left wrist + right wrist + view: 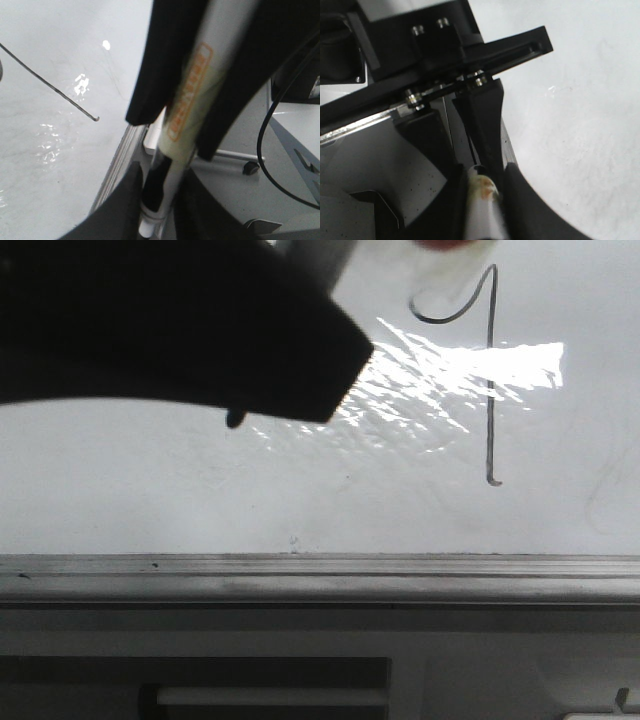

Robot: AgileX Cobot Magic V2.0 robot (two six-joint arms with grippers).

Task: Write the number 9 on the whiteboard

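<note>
Ink showed the number 9 [487, 370] drawn at the upper right of the whiteboard [200, 490]. Our left gripper [165, 150] and right gripper [482, 175] each clamped the marker [187, 100], and we judged careless withdrawal might smear the stem.

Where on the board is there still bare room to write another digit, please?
On the whiteboard, the bare stretch lies left of the number 9, between the dark arm above and the grey rail below. A narrower strip lies right of the stem. Around the loop is crowded.
</note>
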